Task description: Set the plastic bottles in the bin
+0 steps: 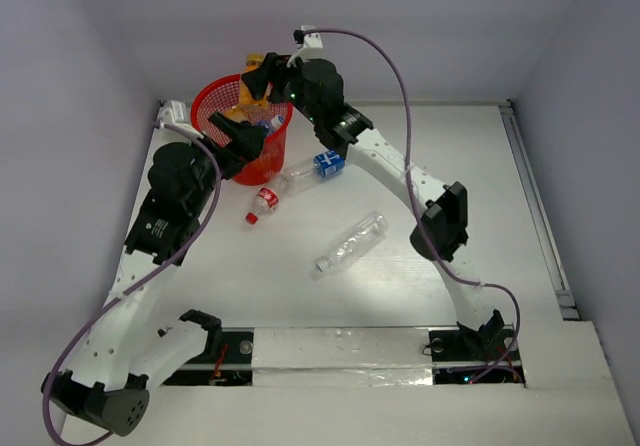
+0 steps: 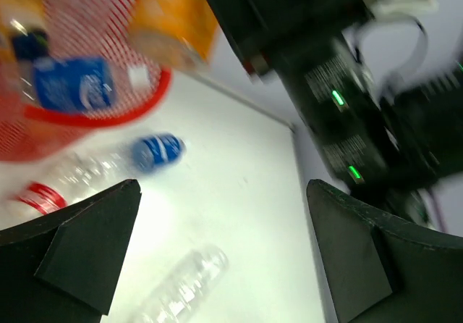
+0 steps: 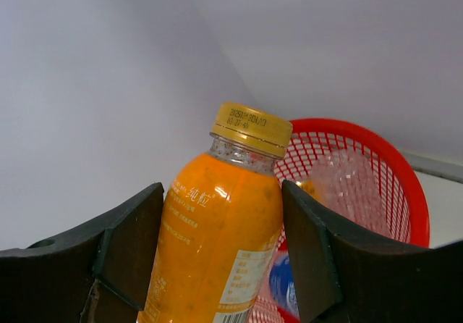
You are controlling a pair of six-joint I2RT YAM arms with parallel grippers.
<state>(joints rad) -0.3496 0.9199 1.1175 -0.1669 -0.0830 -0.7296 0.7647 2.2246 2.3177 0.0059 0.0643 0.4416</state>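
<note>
My right gripper (image 3: 221, 189) is shut on an orange-filled bottle (image 3: 217, 243) with a yellow cap, held above the far rim of the red mesh bin (image 1: 206, 101). That bottle (image 1: 254, 65) shows at the bin's back edge from above. My left gripper (image 2: 223, 185) hangs open and empty over the bin's near side (image 1: 240, 138). A blue-labelled bottle (image 2: 72, 84) lies inside the bin. On the table lie a blue-labelled clear bottle (image 1: 314, 168), a red-labelled one (image 1: 265, 204) and a plain clear one (image 1: 352, 242).
White walls close in the table at the back and both sides. A metal rail (image 1: 536, 206) runs along the right edge. The right arm's elbow (image 1: 441, 222) stands over the table's right half, and its upper link crosses toward the bin.
</note>
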